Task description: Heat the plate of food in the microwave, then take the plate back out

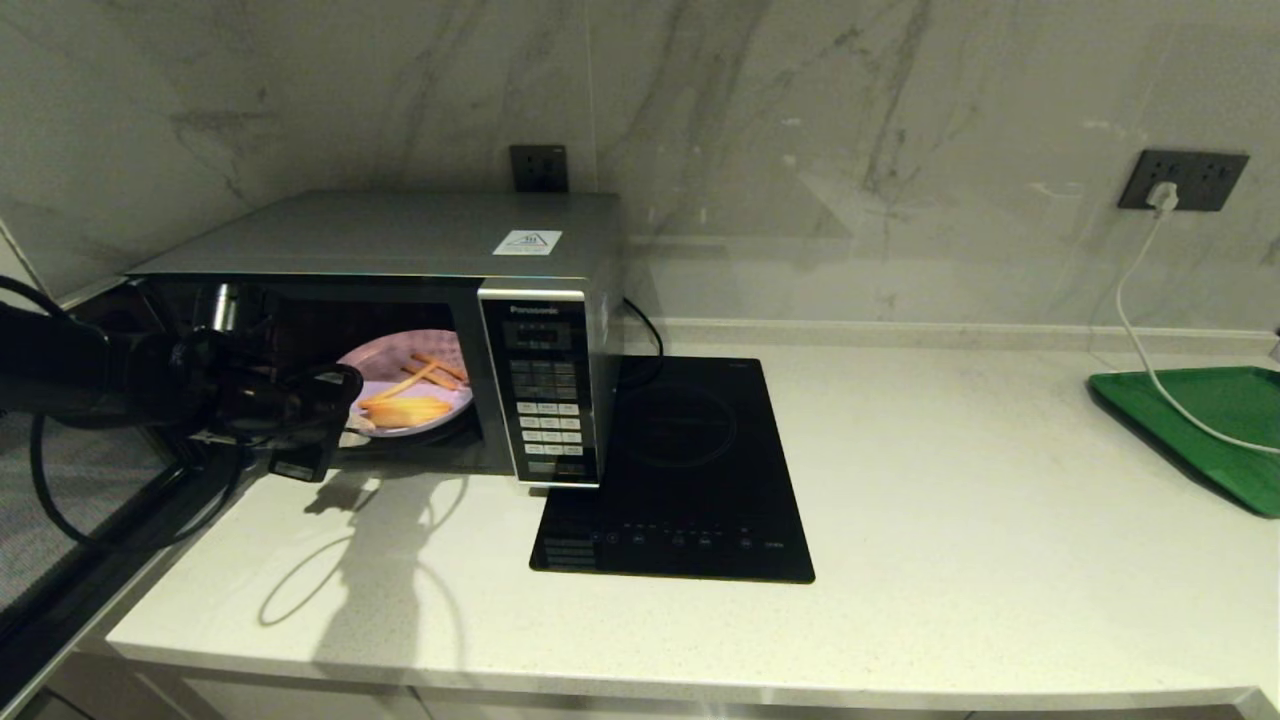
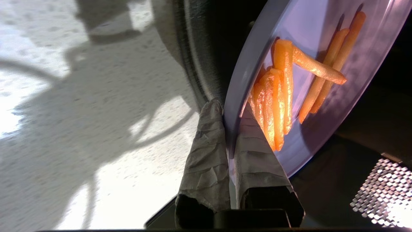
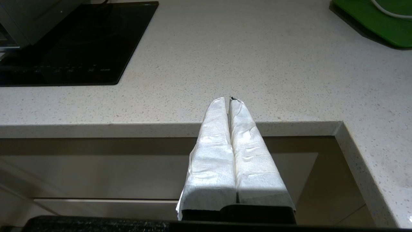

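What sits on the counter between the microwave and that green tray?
In the head view, a flat black induction hob lies right beside the microwave; from it to the green tray the counter is bare.

Countertop (image 1: 950, 560): microwave (image 1: 400, 260), hob (image 1: 690, 470), tray (image 1: 1210, 420)

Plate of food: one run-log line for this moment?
left gripper shut on plate of food rim | plate in open microwave | right gripper shut, idle at counter edge
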Robot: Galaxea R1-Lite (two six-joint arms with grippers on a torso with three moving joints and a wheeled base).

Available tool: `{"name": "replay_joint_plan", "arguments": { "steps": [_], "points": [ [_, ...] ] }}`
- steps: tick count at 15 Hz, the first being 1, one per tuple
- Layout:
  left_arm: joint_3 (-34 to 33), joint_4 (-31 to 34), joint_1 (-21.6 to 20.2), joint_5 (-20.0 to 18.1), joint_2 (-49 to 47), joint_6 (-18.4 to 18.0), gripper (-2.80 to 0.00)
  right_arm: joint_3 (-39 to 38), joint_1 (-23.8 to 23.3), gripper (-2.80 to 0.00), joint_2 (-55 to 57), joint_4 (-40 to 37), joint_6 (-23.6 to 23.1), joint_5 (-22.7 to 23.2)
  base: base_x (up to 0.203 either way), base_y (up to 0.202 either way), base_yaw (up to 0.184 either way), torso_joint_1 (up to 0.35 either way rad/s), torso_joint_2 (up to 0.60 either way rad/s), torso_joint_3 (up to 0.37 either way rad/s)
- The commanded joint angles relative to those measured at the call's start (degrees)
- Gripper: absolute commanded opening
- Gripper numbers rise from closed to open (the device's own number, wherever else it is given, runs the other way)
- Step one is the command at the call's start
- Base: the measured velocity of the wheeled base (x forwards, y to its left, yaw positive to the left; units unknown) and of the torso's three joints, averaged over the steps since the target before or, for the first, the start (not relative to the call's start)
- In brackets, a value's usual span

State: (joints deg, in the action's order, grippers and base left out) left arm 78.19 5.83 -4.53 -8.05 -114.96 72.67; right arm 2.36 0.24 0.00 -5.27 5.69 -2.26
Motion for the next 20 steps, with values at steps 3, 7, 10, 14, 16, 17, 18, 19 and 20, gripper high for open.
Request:
{"name": "replay_joint_plan", "arguments": {
  "steps": [3,7,10,14,16,17,18,19,20],
  "points": [
    [-3.50,2.58,-1.75,-2.44,4.71,-2.74,-2.80,0.01,0.02,-2.80,0.09,-0.01,0.02,-0.02,0.000,0.000,0.000,0.000,0.00,0.000],
    [-8.28,3.47,-7.11,-6.21,8.92,-7.83,-2.80,0.01,0.02,-2.80,0.09,-0.09,0.02,-0.02,0.000,0.000,0.000,0.000,0.00,0.000],
    [-14.01,3.55,-12.04,-7.40,10.67,-12.59,-2.80,0.01,0.02,-2.80,0.09,-0.01,0.02,-0.02,0.000,0.000,0.000,0.000,0.00,0.000],
    [-24.16,3.57,-15.17,-11.96,17.52,-19.99,-2.80,0.01,0.02,-2.80,0.09,-0.09,0.02,-0.02,0.000,0.000,0.000,0.000,0.00,0.000],
    [-29.54,3.97,-14.39,-14.01,22.28,-24.58,-2.80,0.01,0.02,-2.80,0.09,-0.03,0.02,-0.02,0.000,0.000,0.000,0.000,0.00,0.000],
    [-31.65,4.32,-12.84,-14.28,24.34,-25.48,-2.80,0.01,0.02,-2.80,0.09,-0.08,0.02,-0.02,0.000,0.000,0.000,0.000,0.00,0.000],
    [-33.71,4.55,-11.12,-14.33,26.25,-25.87,-2.80,0.01,0.02,-2.80,0.09,-0.01,0.02,-0.02,0.000,0.000,0.000,0.000,0.00,0.000],
    [-35.66,4.62,-8.86,-14.28,28.04,-26.06,-2.80,0.01,0.02,-2.80,0.09,-0.01,0.02,-0.02,0.000,0.000,0.000,0.000,0.00,0.000],
    [-37.31,4.63,-6.41,-14.28,29.67,-26.06,-2.80,0.01,0.02,-2.80,0.09,-0.01,0.02,-0.02,0.000,0.000,0.000,0.000,0.00,0.000]
  ]
}}
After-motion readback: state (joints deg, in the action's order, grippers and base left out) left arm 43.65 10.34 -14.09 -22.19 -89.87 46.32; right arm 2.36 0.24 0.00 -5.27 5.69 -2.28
